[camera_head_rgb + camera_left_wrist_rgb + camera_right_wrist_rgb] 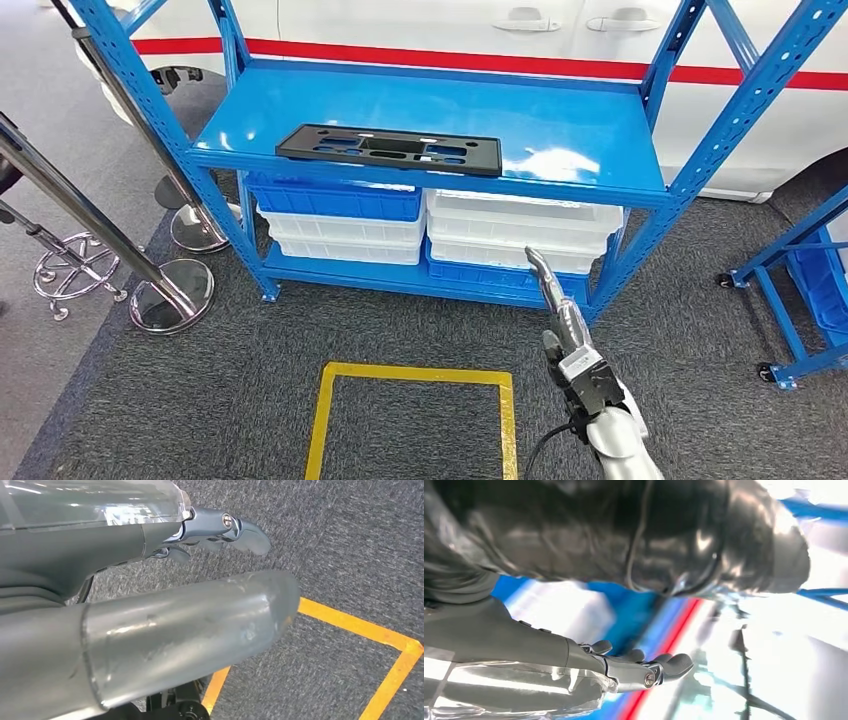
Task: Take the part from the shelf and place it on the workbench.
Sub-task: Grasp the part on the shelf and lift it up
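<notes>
The right hand is raised in front of the blue shelf, fingers extended and apart, holding nothing. In the head view its fingertips overlap the lower bin stack on the right side of the shelf, but contact cannot be confirmed from that angle. In the right wrist view the right hand's fingers are slightly curled and empty; the background there is blurred into blue, white and red streaks, and no object can be identified.

The left hand hangs over the grey carpet, fingers loosely extended with nothing between them. The thick grey thumb covers much of that view. Beneath it lies one corner of the yellow floor marking.

One part, a flat black plastic panel with several cut-outs, lies on the upper deck of the shelf, near its front edge and left of centre. Neither hand touches it.

Below the deck stand two stacks of bins, side by side, in blue and white. The exact count per stack is hard to make out.

One yellow square outline is taped on the carpet in front of the shelf; its near edge is cut off. Two chrome stanchion bases stand to the left. A white vehicle with a red stripe stands behind the shelf. A second blue rack is partly cut off at the right.
</notes>
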Motion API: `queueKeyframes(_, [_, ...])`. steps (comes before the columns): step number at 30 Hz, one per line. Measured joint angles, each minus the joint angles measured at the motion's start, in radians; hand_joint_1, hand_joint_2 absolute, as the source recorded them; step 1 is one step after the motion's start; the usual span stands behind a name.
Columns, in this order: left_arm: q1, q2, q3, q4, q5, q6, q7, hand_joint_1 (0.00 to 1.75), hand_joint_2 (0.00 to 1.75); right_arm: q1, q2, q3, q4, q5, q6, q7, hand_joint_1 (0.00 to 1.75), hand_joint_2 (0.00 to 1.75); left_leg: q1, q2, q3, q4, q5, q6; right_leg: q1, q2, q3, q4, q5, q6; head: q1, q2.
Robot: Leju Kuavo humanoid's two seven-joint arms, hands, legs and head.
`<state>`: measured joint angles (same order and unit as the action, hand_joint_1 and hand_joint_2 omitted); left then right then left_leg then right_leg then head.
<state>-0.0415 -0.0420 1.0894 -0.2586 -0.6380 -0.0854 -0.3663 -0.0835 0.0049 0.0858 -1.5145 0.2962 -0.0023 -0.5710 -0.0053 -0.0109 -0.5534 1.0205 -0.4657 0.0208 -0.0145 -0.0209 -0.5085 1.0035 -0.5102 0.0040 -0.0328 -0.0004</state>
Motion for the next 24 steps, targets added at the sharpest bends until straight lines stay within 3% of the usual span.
queueKeyframes(2, [-0.002,-0.002,0.01,0.001,-0.006,-0.002,0.0,0.0,0.0,-0.017,-0.014,0.041,-0.062,-0.012,-0.014,-0.009,0.0,0.0,0.008,0.001,0.012,-0.027,0.013,0.009,0.001,0.002,0.0,0.005,-0.006,0.006,0.0,0.0])
queueKeyframes(3, [-0.004,-0.003,0.016,0.002,-0.009,-0.003,-0.001,0.0,0.0,-0.025,-0.021,0.062,-0.093,-0.019,-0.02,-0.014,0.0,0.0,0.011,0.001,0.018,-0.041,0.021,0.014,0.002,0.006,-0.013,0.031,-0.022,0.008,0.0,0.0])
queueKeyframes(6, [-0.011,-0.007,0.035,0.006,-0.017,-0.004,-0.001,0.0,0.0,-0.037,-0.046,0.124,-0.182,-0.042,-0.035,-0.028,0.0,0.0,0.015,-0.001,0.022,-0.053,0.027,0.02,-0.003,0.016,-0.107,0.202,-0.098,0.014,0.0,0.0])
queueKeyframes(7, [-0.013,-0.008,0.043,0.008,-0.02,-0.004,-0.001,0.0,0.0,-0.038,-0.056,0.145,-0.213,-0.051,-0.04,-0.035,0.0,0.0,0.015,-0.003,0.023,-0.052,0.026,0.018,-0.006,0.017,-0.135,0.244,-0.104,0.018,0.0,0.0])
queueKeyframes(8, [-0.013,-0.009,0.051,0.01,-0.023,-0.004,-0.001,0.0,0.0,-0.038,-0.066,0.167,-0.244,-0.059,-0.045,-0.041,0.0,0.0,0.017,-0.006,0.024,-0.05,0.023,0.015,-0.01,0.017,-0.148,0.254,-0.089,0.022,0.0,0.0])
queueKeyframes(10, [-0.016,-0.011,0.067,0.013,-0.029,-0.003,-0.001,0.0,0.0,-0.041,-0.088,0.214,-0.307,-0.075,-0.055,-0.053,0.0,0.0,0.021,-0.012,0.027,-0.038,0.011,0.005,-0.019,0.017,-0.124,0.17,-0.012,0.03,0.0,0.0])
queueKeyframes(12, [-0.019,-0.013,0.083,0.015,-0.033,0.001,0.0,0.0,0.0,-0.044,-0.109,0.26,-0.367,-0.09,-0.064,-0.065,0.0,0.0,0.022,-0.017,0.022,-0.016,-0.005,-0.011,-0.022,0.022,-0.085,0.069,0.038,0.033,0.0,0.0])
queueKeyframes(13, [-0.02,-0.013,0.09,0.015,-0.035,0.004,0.0,0.0,0.0,-0.046,-0.118,0.28,-0.394,-0.097,-0.067,-0.072,0.0,0.0,0.021,-0.018,0.018,-0.006,-0.012,-0.019,-0.021,0.025,-0.077,0.045,0.042,0.028,0.0,0.0])
queueKeyframes(16, [-0.023,-0.015,0.114,0.018,-0.043,0.015,0.004,0.0,0.0,-0.048,-0.144,0.339,-0.476,-0.119,-0.074,-0.09,0.0,0.0,0.023,-0.018,0.011,0.001,-0.018,-0.036,-0.016,0.027,-0.08,0.04,0.034,0.003,-0.001,0.0])
queueKeyframes(18, [-0.025,-0.016,0.131,0.021,-0.045,0.018,0.009,0.0,0.0,-0.05,-0.162,0.378,-0.526,-0.135,-0.075,-0.103,0.0,0.0,0.026,-0.008,-0.002,0.035,-0.042,-0.044,-0.016,0.024,-0.076,0.035,0.034,-0.012,-0.001,0.0])
queueKeyframes(21, [-0.03,-0.016,0.157,0.023,-0.039,0.006,0.014,0.0,0.0,-0.044,-0.182,0.424,-0.575,-0.155,-0.067,-0.114,0.0,0.0,0.027,0.003,-0.087,0.208,-0.122,-0.05,-0.012,0.017,-0.07,0.033,0.03,-0.024,-0.001,0.0])
queueKeyframes(22, [-0.031,-0.017,0.164,0.023,-0.034,0.001,0.015,0.0,0.0,-0.039,-0.189,0.434,-0.582,-0.159,-0.062,-0.114,0.0,0.0,0.027,0.003,-0.115,0.257,-0.134,-0.05,-0.009,0.015,-0.069,0.033,0.029,-0.025,-0.001,0.0])
queueKeyframes(23, [-0.03,-0.017,0.171,0.024,-0.03,-0.003,0.016,0.0,0.0,-0.033,-0.195,0.44,-0.587,-0.161,-0.057,-0.114,0.0,0.0,0.026,0.004,-0.127,0.273,-0.127,-0.048,-0.007,0.014,-0.068,0.033,0.028,-0.026,-0.001,0.0])
queueKeyframes(24, [-0.029,-0.018,0.176,0.024,-0.027,-0.007,0.017,0.0,0.0,-0.027,-0.2,0.445,-0.59,-0.162,-0.054,-0.114,0.0,0.0,0.026,0.004,-0.123,0.254,-0.103,-0.044,-0.005,0.014,-0.065,0.033,0.026,-0.027,-0.001,0.0])
